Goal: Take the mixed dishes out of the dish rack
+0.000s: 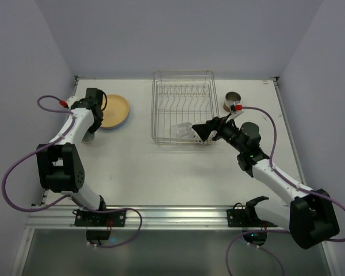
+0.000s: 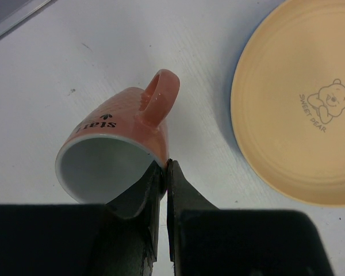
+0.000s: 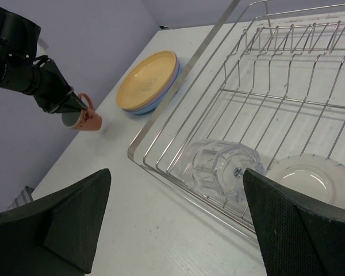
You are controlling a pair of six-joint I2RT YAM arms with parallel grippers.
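Glossy pink mug (image 2: 118, 129) rim pinched by left end effector (image 2: 165, 165); right end effector (image 3: 176, 175) spread.

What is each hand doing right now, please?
Left hand: closed on the pink mug rim.
Right hand: open, holding nothing, by the glass.

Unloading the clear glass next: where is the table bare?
Widest bare patch: white table between the near edge of the silver wire dish rack and the arm bases. A narrower strip separates rack from stacked round plates. Crowded: beside the plates, where the left claw grips the pink mug, and around the brown cup.
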